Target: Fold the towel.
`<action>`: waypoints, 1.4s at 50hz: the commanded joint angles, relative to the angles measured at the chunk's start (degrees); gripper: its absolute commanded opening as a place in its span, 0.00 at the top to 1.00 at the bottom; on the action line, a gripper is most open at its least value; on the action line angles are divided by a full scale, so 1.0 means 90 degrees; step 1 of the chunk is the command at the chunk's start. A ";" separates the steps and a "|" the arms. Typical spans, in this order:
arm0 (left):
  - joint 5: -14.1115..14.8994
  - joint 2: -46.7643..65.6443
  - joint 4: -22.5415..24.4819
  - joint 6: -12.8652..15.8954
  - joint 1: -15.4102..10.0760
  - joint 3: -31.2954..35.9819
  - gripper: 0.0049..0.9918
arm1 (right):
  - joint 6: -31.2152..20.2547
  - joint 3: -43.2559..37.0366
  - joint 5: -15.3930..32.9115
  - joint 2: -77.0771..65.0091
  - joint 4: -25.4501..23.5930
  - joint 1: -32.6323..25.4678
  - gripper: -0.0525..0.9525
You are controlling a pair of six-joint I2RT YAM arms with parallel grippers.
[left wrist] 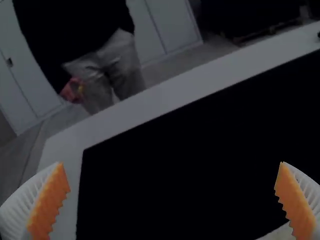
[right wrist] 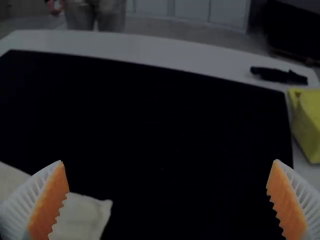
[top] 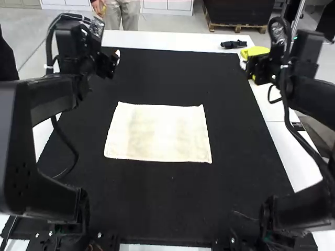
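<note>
Left gripper [top: 111, 60]: hanging raised toward the far left corner of the mat [top: 157, 204], its two fingers standing wide apart. Right gripper [top: 249, 70]: hanging raised on the opposite side, near the yellow object [top: 255, 51], its fingers likewise standing well apart.

Towel, one, cream: lying on the mat, between the two grippers from side to side and closer to the arm bases than either, touching neither. In the right wrist view, one corner is showing past a finger of the right gripper [right wrist: 168, 161]; in the left wrist view, a small pale part is peeking in beside a finger.

Materials: towel of soft cloth, lying flat in a four-sided shape, faint shading running across its middle. Mat, black and dark-surfaced, covering much of the white table [top: 162, 40]. Fingers, white and ribbed, bearing orange pads [left wrist: 49, 200] with toothed edges.

Edges: the towel's far edge is running nearly straight and a little shorter than the near one; its sides are slanting outward toward the arm bases. Black mat is extending around all four sides. A dark object [top: 233, 45] is resting on the table's far right part, beside the yellow object.
</note>
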 commanded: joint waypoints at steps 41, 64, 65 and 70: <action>-0.0889 0.3687 0.1518 -0.1179 -0.0336 0.0448 0.03 | -0.0416 0.0959 0.1619 0.3921 0.1456 0.1341 0.04; -0.0528 0.4380 0.0376 -0.2703 0.0006 0.1005 0.06 | -0.0015 0.1320 0.1883 0.4917 0.1417 0.1849 0.04; -0.0528 0.4380 0.0317 -0.2703 0.0016 0.1014 0.06 | -0.0015 0.1320 0.1912 0.4926 0.1417 0.1859 0.04; -0.0479 0.4370 0.0015 -0.2654 -0.0004 0.1112 0.05 | 0.0209 0.1291 0.1922 0.4926 0.1437 0.1869 0.04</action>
